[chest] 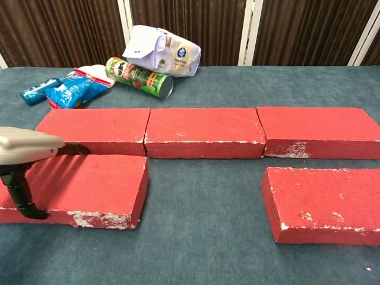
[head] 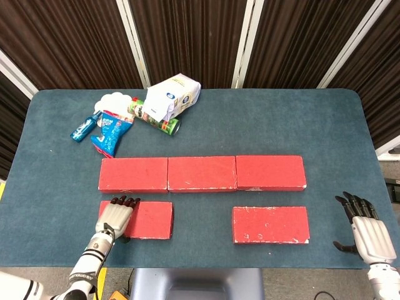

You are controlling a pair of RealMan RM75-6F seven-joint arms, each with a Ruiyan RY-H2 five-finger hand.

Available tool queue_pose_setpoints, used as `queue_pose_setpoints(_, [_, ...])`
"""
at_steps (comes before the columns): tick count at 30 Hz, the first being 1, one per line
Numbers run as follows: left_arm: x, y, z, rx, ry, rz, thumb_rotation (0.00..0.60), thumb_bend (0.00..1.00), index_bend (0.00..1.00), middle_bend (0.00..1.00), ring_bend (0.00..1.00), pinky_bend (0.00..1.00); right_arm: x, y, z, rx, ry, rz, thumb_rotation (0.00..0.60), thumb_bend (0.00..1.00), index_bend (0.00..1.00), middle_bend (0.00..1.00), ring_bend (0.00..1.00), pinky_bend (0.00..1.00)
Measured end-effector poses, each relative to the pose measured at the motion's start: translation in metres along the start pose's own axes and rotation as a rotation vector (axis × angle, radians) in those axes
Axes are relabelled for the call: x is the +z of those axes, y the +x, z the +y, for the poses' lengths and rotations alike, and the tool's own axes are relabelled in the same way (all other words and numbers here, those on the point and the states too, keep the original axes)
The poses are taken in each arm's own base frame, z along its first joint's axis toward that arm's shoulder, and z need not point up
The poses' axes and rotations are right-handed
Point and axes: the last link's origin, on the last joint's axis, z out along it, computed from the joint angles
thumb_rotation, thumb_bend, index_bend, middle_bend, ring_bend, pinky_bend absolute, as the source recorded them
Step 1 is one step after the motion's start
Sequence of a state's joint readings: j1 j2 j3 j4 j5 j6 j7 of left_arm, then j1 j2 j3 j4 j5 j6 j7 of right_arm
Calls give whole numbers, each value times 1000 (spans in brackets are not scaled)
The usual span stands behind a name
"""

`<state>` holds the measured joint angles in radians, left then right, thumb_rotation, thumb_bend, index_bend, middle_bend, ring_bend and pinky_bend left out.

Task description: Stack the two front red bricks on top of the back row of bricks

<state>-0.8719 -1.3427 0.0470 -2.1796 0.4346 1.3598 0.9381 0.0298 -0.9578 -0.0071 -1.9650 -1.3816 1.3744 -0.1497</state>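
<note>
- The green Pringles can (chest: 138, 76) is showing its brand logo.
- Print on the white bag (chest: 161, 50) and the blue packets (chest: 70, 89) is staying too small to read.

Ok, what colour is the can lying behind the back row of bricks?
Green, a Pringles can, clearest in the chest view.

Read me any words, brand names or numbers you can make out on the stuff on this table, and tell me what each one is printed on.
Nothing can be read with certainty.
Green snack can: a logo with a face, lettering too blurred to quote.
White bag: a round blue emblem and dark print, too small to read.
Blue packet: white lettering, blurred.
Blue tube: markings unreadable.
Red bricks: no text, only white scuffs.
</note>
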Motion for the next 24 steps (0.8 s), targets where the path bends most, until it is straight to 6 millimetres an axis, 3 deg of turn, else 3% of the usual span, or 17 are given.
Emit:
queue_pose_setpoints(8, [-33,28,-21,-14,46,81,600,254,0,137,0,131,0,0,-1,1,6,-2,600,0,234,136,73,0])
queue_pose_setpoints(12, [-36,48,-22,-28,24,158,600,255,0,130,0,128,0,0,-1,6,10,-4,600,0,234,136,73,0])
queue_pose_setpoints(24, [-19,98,14,11,-24,166,600,255,0,108,0,120,0,1,2,17,12,-18,600,0,231,136,73,0])
